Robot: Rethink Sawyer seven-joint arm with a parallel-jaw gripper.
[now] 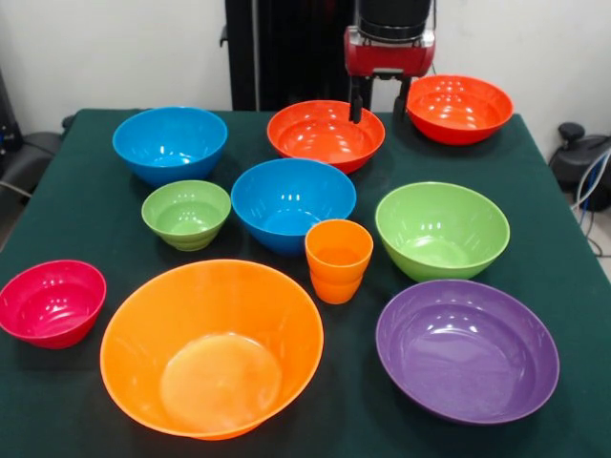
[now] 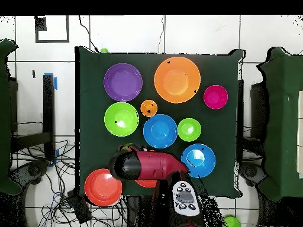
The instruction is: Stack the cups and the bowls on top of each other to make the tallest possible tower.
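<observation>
My gripper (image 1: 379,103) hangs open and empty at the table's far side, above the gap between two red-orange bowls (image 1: 326,134) (image 1: 458,108); one finger is over the rim of the left one. An orange cup (image 1: 338,260) stands upright mid-table, also seen in the overhead view (image 2: 149,108). Around it sit two blue bowls (image 1: 170,143) (image 1: 292,202), a small ribbed green bowl (image 1: 186,214), a large green bowl (image 1: 442,229), a crimson bowl (image 1: 52,301), a large orange bowl (image 1: 212,346) and a purple bowl (image 1: 467,348). All stand apart, none stacked.
The dark green table cloth (image 1: 86,219) covers the table. In the overhead view the red arm (image 2: 148,165) covers the gripper and most of one red-orange bowl; the other red-orange bowl (image 2: 102,187) shows beside it. Cables lie on the floor around the base.
</observation>
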